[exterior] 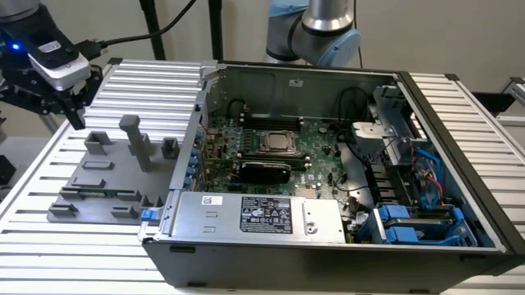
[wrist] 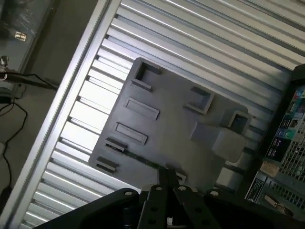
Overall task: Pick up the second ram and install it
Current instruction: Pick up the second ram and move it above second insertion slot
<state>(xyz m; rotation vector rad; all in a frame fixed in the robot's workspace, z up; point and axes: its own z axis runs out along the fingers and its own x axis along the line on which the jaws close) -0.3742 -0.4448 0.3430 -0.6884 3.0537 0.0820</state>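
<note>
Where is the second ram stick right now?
The second ram lies in the grey holder tray, along its near edge, on the exterior view's left, outside the open computer case.

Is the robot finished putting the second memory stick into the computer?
Not yet. Nothing looks done: the second ram, a long thin green stick, lies in the flat grey plastic tray beside the open dark metal computer case. In hand: the black gripper hangs above the tray, apart from the stick. Left: lifting the stick and fitting it onto the large green motherboard.

wall (exterior: 459,37) pale | table (exterior: 147,80) ribbed alu slats | light even
</note>
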